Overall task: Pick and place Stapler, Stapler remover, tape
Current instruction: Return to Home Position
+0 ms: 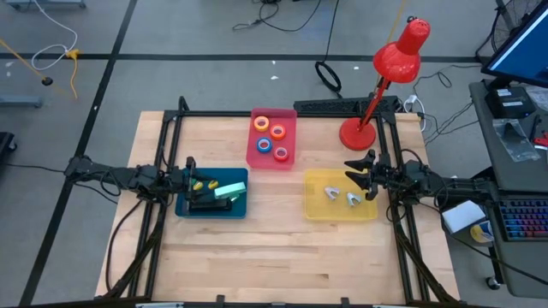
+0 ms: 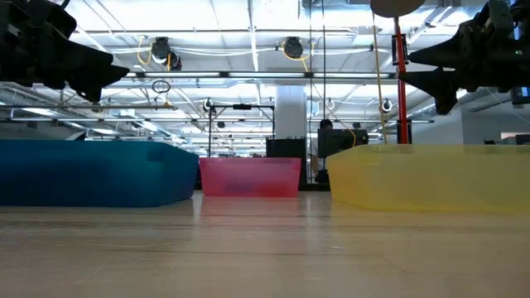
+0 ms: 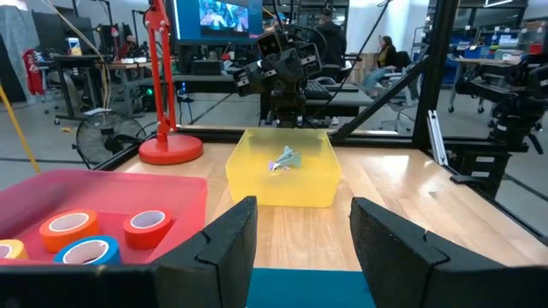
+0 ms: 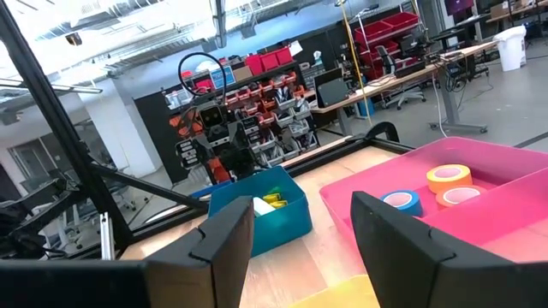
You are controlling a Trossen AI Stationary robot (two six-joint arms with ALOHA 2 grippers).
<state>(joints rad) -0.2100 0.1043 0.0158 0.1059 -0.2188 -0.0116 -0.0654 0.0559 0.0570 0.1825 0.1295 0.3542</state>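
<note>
The blue tray [image 1: 183, 206] holds a black stapler [image 1: 205, 204] with a green one [image 1: 229, 192] and two yellow pieces beside it. Two silver staple removers [image 1: 341, 196] lie in the yellow tray [image 1: 318, 209]. The pink tray [image 1: 253, 157] contains the tape rolls: orange [image 3: 68, 225], red [image 3: 145, 222], blue [image 3: 86, 251] and yellow [image 3: 7, 250]. My left gripper [image 1: 192, 174] hovers open above the blue tray's left end. My right gripper [image 1: 353, 171] hovers open above the yellow tray's far right corner. Neither one touches anything.
A red desk lamp [image 1: 387, 73] stands with its base [image 1: 357, 133] on the table's far right corner, close behind the right arm. A black frame runs along the table's far edge and sides. Bare wood [image 1: 274, 257] stretches along the near side of the table.
</note>
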